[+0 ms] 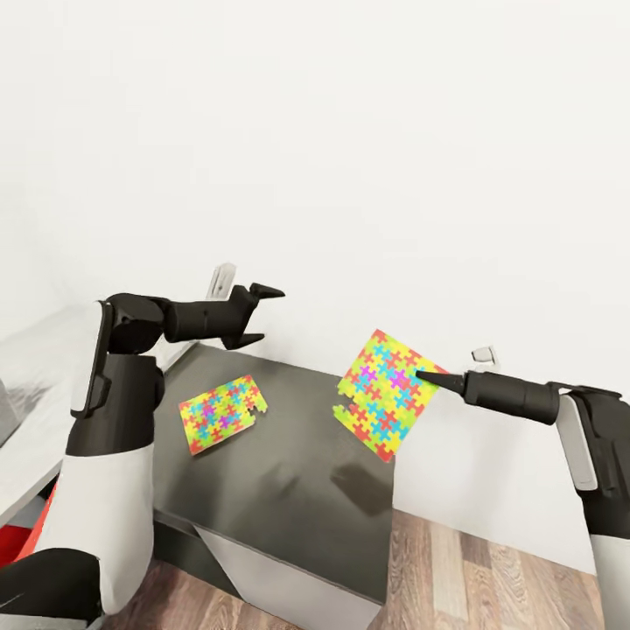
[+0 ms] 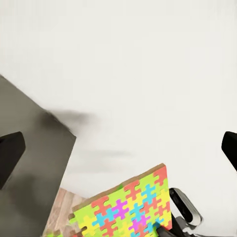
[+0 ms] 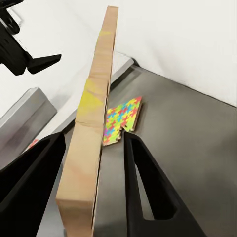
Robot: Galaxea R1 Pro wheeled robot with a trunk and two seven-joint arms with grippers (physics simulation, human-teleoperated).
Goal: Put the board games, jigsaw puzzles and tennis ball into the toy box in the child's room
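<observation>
The right gripper (image 1: pixel 426 377) clamps a square, multicoloured jigsaw puzzle board (image 1: pixel 386 395) by its edge, holding it tilted in the air above the near right part of the dark grey rectangular table (image 1: pixel 297 516); its shadow falls on the tabletop below. In the right wrist view the board's pale wooden edge (image 3: pixel 94 118) runs between the two black fingers (image 3: pixel 148 192). A second multicoloured jigsaw puzzle with a notched corner (image 1: pixel 222 413) lies flat on the table's left part, well apart from the held one. The left gripper (image 1: pixel 259 315) hovers above the table's far left corner, jaws spread wide and holding nothing. A wood-plank floor (image 1: pixel 490 569) lies beneath, a white wall (image 1: pixel 394 175) behind.
</observation>
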